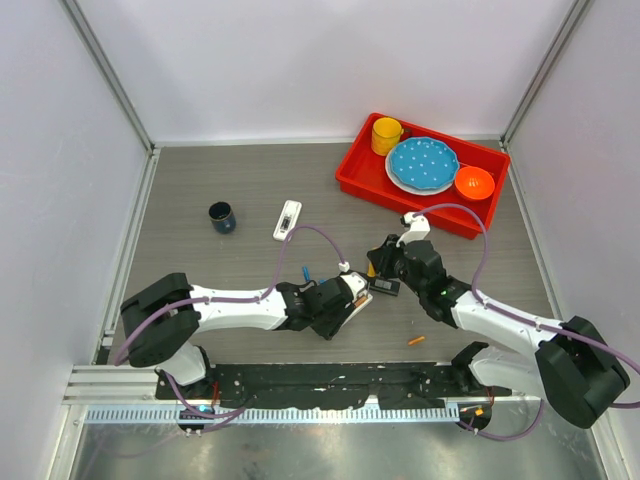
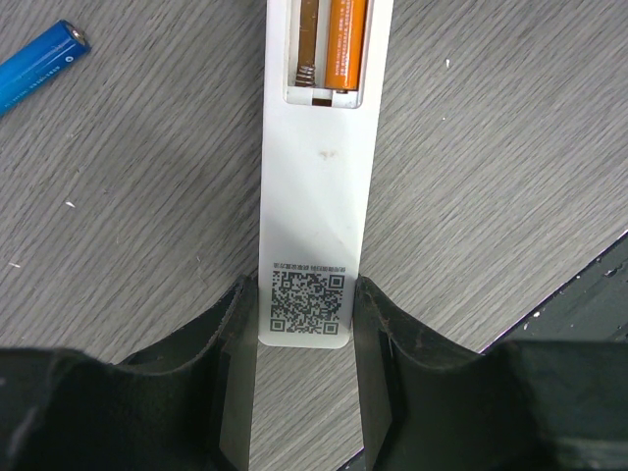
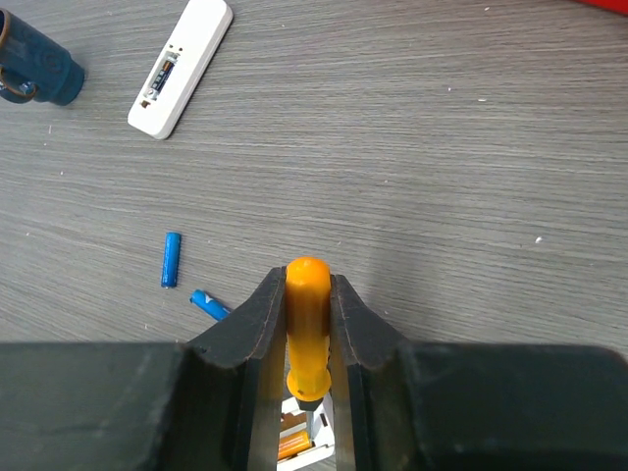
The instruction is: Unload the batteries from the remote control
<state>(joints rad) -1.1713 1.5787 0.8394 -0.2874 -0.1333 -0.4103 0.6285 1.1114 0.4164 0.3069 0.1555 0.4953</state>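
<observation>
The white remote control (image 2: 312, 211) lies back side up, and my left gripper (image 2: 306, 312) is shut on its QR-code end. Its battery bay is uncovered: one orange battery (image 2: 346, 44) sits in the right slot, and the left slot (image 2: 307, 49) shows only its spring. My right gripper (image 3: 308, 280) is shut on an orange-handled screwdriver (image 3: 308, 324), its metal tip pointing down into the bay beside that orange battery (image 3: 294, 447). Two blue batteries (image 3: 171, 258) (image 3: 208, 303) lie loose on the table. Another orange battery (image 1: 416, 341) lies near the front edge.
A second white remote (image 1: 287, 220) and a dark blue cup (image 1: 221, 216) stand further back on the left. The red tray (image 1: 356, 178) at the back right holds a yellow cup (image 1: 386, 135), a blue plate (image 1: 423, 164) and an orange bowl (image 1: 474, 183).
</observation>
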